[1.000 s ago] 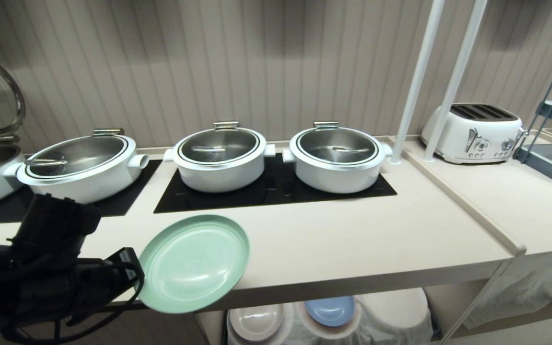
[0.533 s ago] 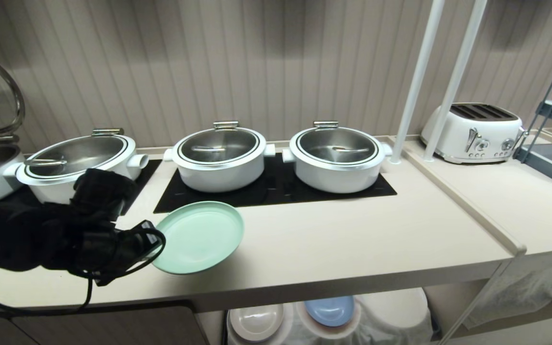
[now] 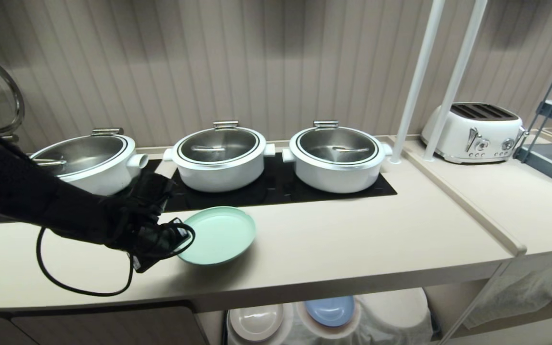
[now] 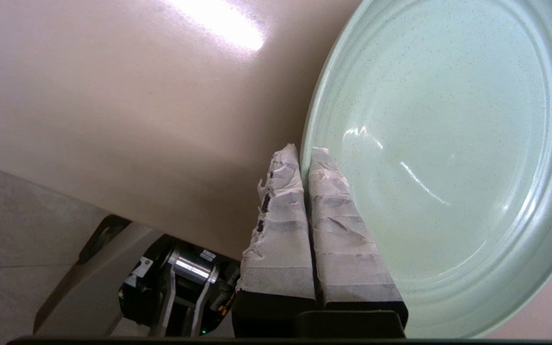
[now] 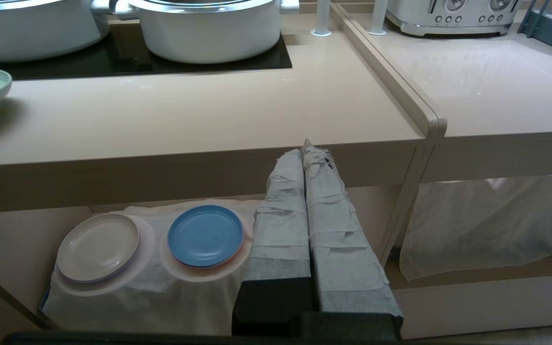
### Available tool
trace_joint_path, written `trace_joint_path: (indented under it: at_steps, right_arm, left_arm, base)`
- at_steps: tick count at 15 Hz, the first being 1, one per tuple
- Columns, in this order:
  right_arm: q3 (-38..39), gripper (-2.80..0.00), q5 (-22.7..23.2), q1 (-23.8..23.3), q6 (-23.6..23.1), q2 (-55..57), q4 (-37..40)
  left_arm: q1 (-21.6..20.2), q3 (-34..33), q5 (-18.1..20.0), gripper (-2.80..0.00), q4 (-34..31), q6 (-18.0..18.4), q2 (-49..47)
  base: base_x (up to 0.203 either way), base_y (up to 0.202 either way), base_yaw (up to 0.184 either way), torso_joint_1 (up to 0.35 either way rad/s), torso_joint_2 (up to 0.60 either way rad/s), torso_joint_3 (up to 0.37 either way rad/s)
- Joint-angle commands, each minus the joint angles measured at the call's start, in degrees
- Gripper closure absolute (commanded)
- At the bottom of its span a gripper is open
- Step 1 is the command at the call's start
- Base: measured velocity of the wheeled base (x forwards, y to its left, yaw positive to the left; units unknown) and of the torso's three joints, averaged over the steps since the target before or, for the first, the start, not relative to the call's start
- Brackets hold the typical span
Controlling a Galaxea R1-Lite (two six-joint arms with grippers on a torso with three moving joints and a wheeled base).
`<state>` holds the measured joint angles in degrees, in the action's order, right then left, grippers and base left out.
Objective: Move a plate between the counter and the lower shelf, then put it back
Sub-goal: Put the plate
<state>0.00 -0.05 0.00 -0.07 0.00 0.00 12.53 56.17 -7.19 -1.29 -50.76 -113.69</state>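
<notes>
Pinching the plate (image 3: 218, 235) rim, the left gripper (image 3: 176, 239) hovers near the counter (image 3: 352, 239) front edge; next, lower and release.

Left arm reaches in from counter's (image 3: 352, 239) left end, wrist low over front-centre; left gripper (image 4: 304, 155) clamped on the plate's (image 3: 221, 232) rim. Right gripper (image 5: 306, 146), fingers together, parked below front edge.

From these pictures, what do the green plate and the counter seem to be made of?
The plate: probably melamine or glazed ceramic; faint speckles, soft highlights, satin finish. The counter: smooth beige laminate or solid surface, semi-gloss; it reflects the lamp softly.
</notes>
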Motion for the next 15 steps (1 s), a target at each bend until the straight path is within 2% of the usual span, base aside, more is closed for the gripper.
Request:
trace_joint_path:
  at_steps: [1,5,15]
  right_arm:
    - [0.00,0.00,-0.04,0.00,-0.01,0.00,0.00]
    - [0.00,0.00,-0.01,0.00,-0.01,0.00,0.00]
    - [0.00,0.00,-0.04,0.00,-0.01,0.00,0.00]
  left_arm:
    - [1.54,1.34,-0.22,0.00,-0.03,-0.60,-3.53]
    - [3.49,2.01,-0.54,0.00,1.88,-2.79,-5.90]
    - [4.35,3.78,-4.15,0.00,3.23,-3.12,-9.27]
  base:
    - [0.000,0.000,0.000,0.000,0.00,0.000]
    - [0.000,0.000,0.000,0.000,0.00,0.000]
    - [0.000,0.000,0.000,0.000,0.00,0.000]
